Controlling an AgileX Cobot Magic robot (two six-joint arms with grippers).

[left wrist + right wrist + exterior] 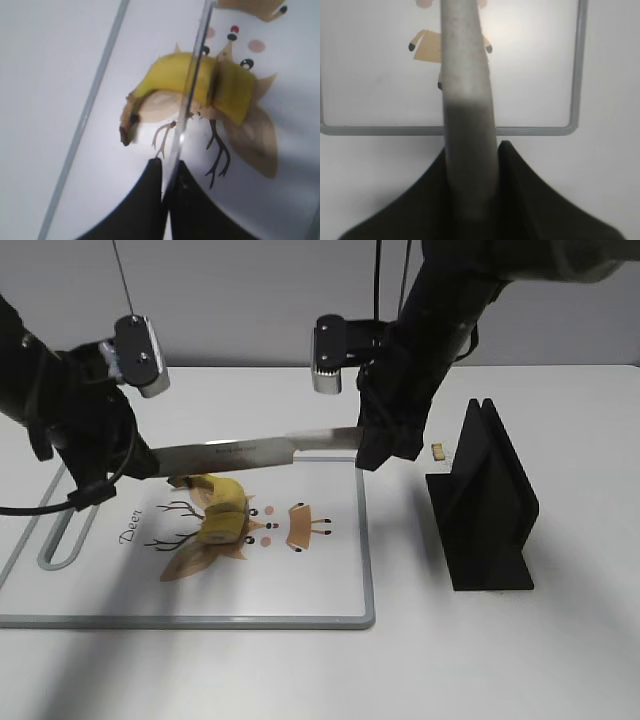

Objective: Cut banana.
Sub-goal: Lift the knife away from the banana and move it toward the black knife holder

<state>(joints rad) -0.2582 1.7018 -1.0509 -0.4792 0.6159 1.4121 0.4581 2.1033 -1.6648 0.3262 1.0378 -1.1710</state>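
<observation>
Spanning the cutting board (340, 620) on the desk (580, 660), the knife (250, 453) is gripped at both ends: the right gripper (470, 200) has its jaws closed on the handle, the left gripper (165, 200) pinches the blade tip. Directly beneath the blade lies the banana (200, 85), its long axis crossing the edge nearly square, one piece already partly severed. Both arms are equally near, and the knife is being lifted away from the banana. Printed on the board is "Deer"; the blade's marking is unreadable.

Robot lab bench, plain white table (580, 660), bare grey wall (250, 290), black knife stand (485, 505), cables overhead
</observation>
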